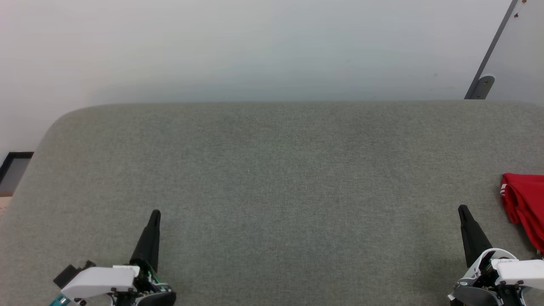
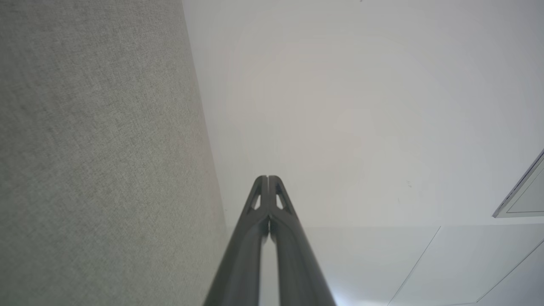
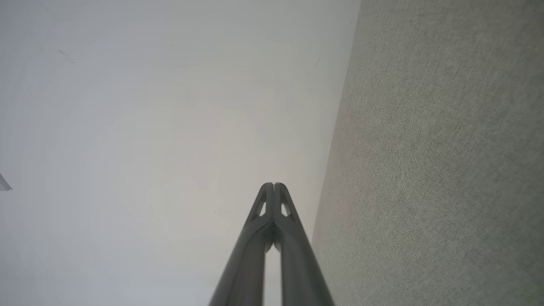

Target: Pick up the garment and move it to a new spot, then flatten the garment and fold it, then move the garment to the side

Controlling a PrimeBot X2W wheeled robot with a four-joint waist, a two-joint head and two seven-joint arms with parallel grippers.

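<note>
I see both jaws clenched on nothing, tips pressed together. My left gripper (image 2: 268,180) and right gripper (image 3: 274,187) hover low over the grey woven fabric surface (image 1: 272,178), fingers pointing ahead. The bright red soft knit garment (image 1: 525,204) lies bunched near the right gripper, cut off by the head view's right edge.

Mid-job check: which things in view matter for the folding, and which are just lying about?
For the job: garment, red, cut off at head view's right edge; left gripper and right gripper, both shut; grey fabric surface.
Just there: slanted grey bar, upper right; dark frame, far left.
</note>
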